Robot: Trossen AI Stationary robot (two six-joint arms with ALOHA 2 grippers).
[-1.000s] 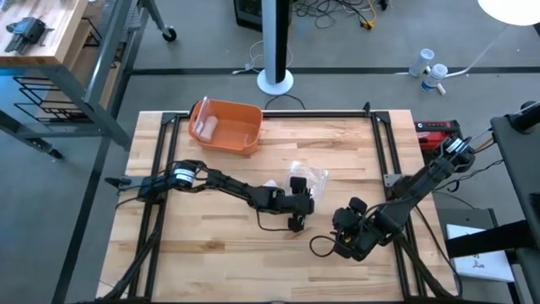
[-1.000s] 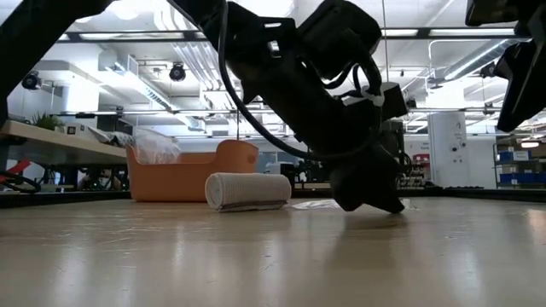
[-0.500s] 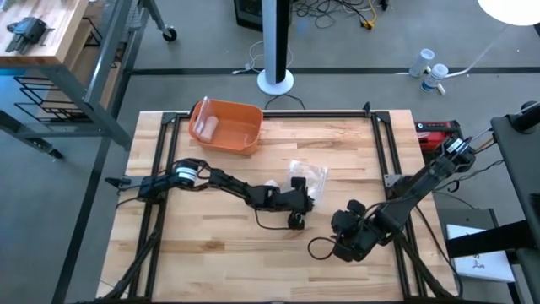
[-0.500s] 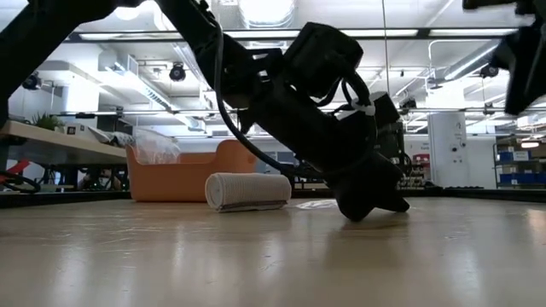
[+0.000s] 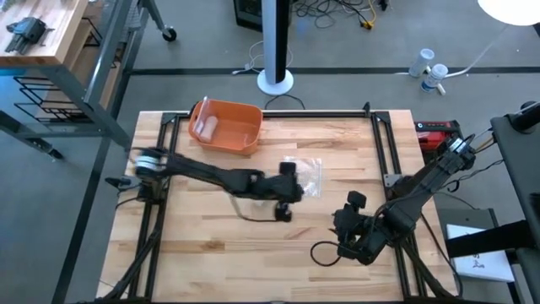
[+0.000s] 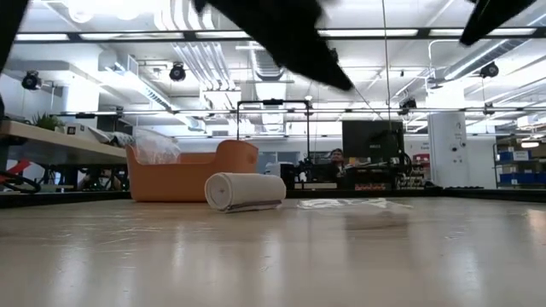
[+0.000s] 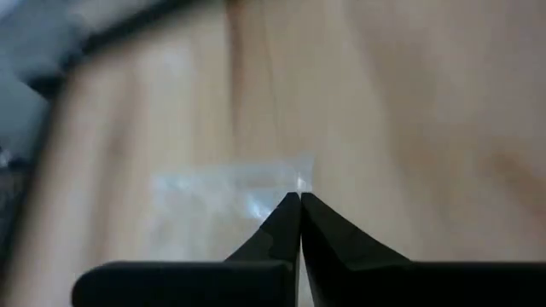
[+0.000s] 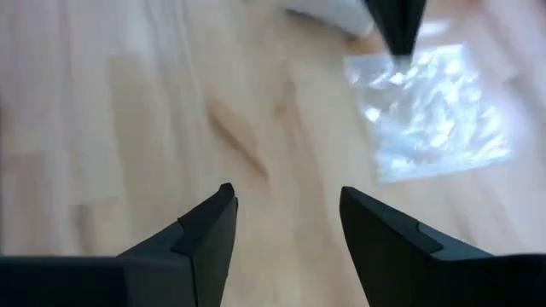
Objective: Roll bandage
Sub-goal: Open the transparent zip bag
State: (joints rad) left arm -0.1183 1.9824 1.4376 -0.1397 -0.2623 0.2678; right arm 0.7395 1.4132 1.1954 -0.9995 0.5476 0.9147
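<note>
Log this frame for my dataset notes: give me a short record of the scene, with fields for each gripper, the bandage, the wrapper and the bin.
left gripper: shut, empty, raised above mid-table over the wrapper
right gripper: open, empty, above the table's near right part
bandage: white roll on its side on the table, in front of the bin in the low view
wrapper: clear plastic, lying flat mid-table
bin: orange, at the table's far left, a pale item inside
table: light wood

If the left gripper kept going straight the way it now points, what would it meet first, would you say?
Most likely the clear plastic wrapper: in the left wrist view the left gripper, jaws shut, points at its edge on the wooden table. Depth is unclear.
</note>
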